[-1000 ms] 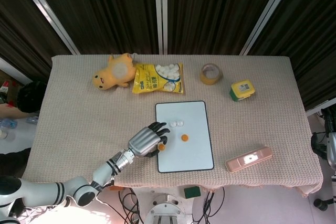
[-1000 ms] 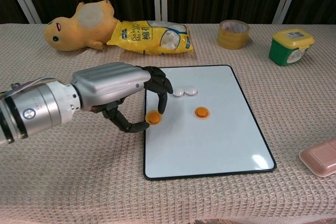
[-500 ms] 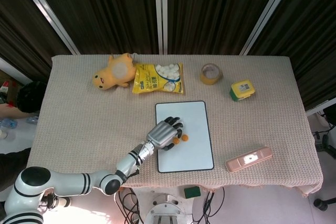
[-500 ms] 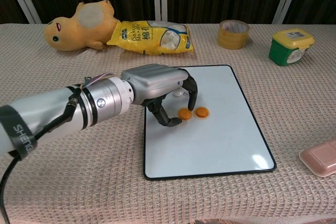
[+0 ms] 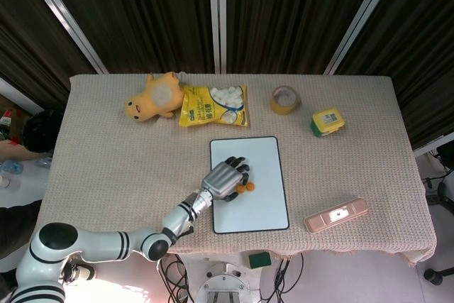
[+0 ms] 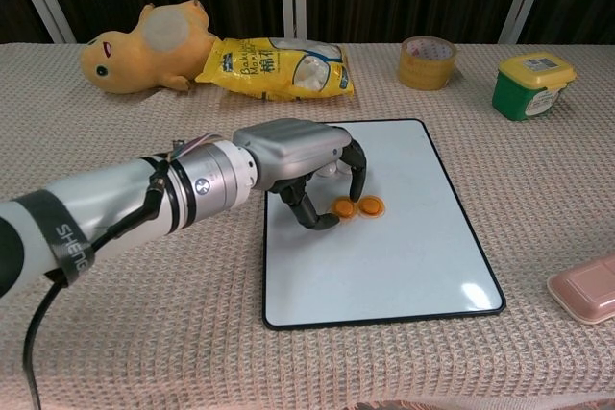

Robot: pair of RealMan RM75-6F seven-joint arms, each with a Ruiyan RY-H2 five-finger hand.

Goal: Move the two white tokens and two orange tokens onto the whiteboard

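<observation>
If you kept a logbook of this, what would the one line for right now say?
left hand: over whiteboard, pinching orange token | second orange token: on board beside it | white tokens: mostly hidden | right hand: unseen

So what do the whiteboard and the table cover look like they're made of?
Whiteboard: smooth, glossy white panel in a thin black rim, likely plastic or coated metal; a light glare shows near its corner. Table cover: beige woven fabric, matte, with a visible waffle-like texture.

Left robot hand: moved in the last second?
Yes. The left robot hand went rightward from the whiteboard's left edge onto it, bringing an orange token beside the other orange token.
</observation>
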